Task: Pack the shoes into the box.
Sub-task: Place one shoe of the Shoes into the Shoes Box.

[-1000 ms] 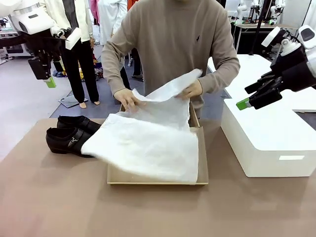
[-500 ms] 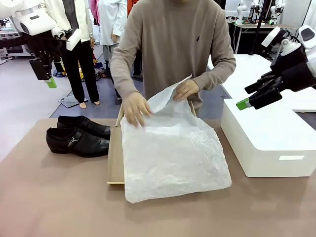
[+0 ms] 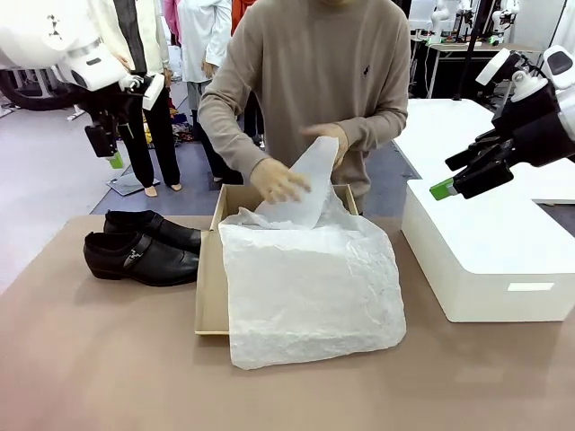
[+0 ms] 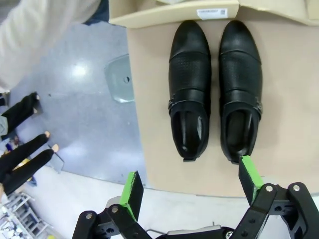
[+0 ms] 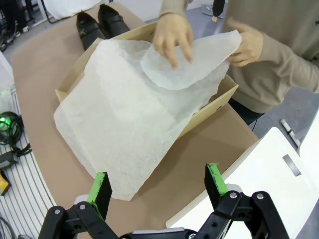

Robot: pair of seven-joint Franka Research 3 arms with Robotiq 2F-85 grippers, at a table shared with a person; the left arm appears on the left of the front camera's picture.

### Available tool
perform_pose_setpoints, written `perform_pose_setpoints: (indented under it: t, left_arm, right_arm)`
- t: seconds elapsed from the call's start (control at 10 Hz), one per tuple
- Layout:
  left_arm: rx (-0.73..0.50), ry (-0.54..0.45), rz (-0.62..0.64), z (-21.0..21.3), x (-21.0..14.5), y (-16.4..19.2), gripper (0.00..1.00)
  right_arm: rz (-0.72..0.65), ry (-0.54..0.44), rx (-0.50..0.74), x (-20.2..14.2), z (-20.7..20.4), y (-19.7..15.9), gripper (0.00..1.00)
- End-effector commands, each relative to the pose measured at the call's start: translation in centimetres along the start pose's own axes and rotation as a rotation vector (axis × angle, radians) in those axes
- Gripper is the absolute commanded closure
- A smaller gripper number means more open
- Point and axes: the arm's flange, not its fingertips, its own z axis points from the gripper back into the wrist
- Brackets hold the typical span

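The shoes (image 3: pixel 142 249), a glossy black pair with buckled straps, lie side by side on the table left of the box (image 3: pixel 209 289). In the left wrist view both shoes (image 4: pixel 189 84) point away, toes near the box's end (image 4: pixel 164 14). My left gripper (image 3: pixel 110 148) hangs open high above the table's left side, over the shoes (image 4: pixel 192 184). White tissue paper (image 3: pixel 310 287) drapes over the box and its right and near sides. The person's hands (image 3: pixel 280 180) hold up a second sheet. My right gripper (image 3: pixel 442 177) (image 5: pixel 157 186) stands open, high at the right.
A large glossy white block (image 3: pixel 490 260) stands on the table's right side, under my right gripper. In the right wrist view the box (image 5: pixel 222 94) sits between the shoes (image 5: pixel 97 25) and the block (image 5: pixel 271 174). The person stands at the far edge.
The person swept the tissue from the box's left side over to its right and lifted a second sheet. My left arm swung rightward and a little lower. The right arm stayed still.
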Motion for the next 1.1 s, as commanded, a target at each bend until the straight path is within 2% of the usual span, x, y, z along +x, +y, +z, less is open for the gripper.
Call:
perform_pose_setpoints:
  t: [0.0,0.3,1.0]
  left_arm:
    - [-0.034,0.014,0.02,-1.1,0.5,0.3,0.0]
    - [-0.072,0.041,0.025,-3.7,0.3,0.4,0.0]
    - [-0.077,0.021,0.012,-4.3,0.4,0.1,0.0]
  right_arm:
    - [-0.001,-0.011,0.009,0.0,0.0,0.0,0.0]
    - [-0.001,-0.011,0.009,0.0,0.0,0.0,0.0]
    - [-0.001,-0.011,0.009,0.0,0.0,0.0,0.0]
